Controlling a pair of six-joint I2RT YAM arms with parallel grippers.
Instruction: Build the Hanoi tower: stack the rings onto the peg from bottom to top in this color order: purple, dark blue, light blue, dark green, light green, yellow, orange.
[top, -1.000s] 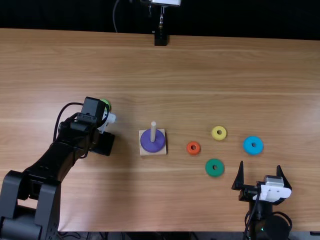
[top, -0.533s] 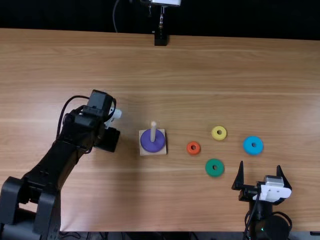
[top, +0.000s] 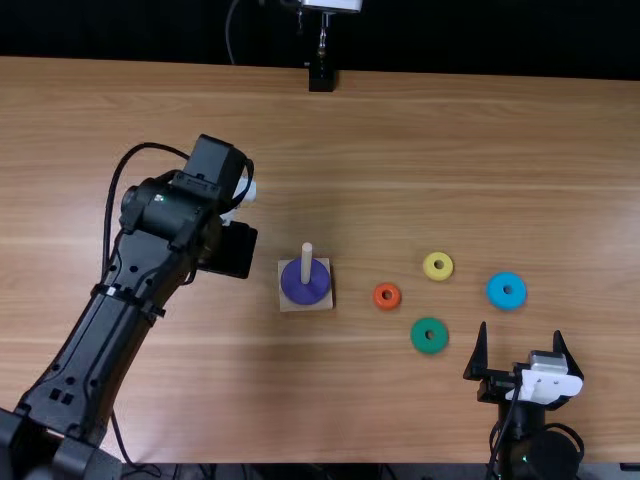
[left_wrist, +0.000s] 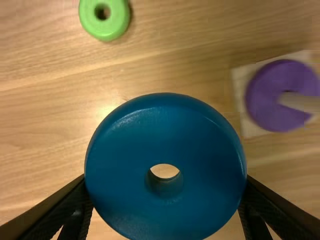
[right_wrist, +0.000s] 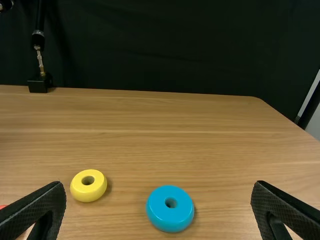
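Left gripper (top: 245, 190): clamped on the thick, glossy dark blue ring (left_wrist: 165, 130), which hides its fingertips. Flat purple ring (top: 292, 290): seated around the pale wooden peg (top: 306, 262). Small light green ring (left_wrist: 117, 22): cut off by the left wrist view's edge. Right gripper (top: 520, 330): released, fingers spread, nothing between

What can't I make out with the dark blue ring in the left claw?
Left wrist view: part of peg and light green ring, cut off by view edges; table behind the dark blue ring.
Right wrist view: most of the orange ring, cut off by the edge.
Top view: table hidden under the left arm.
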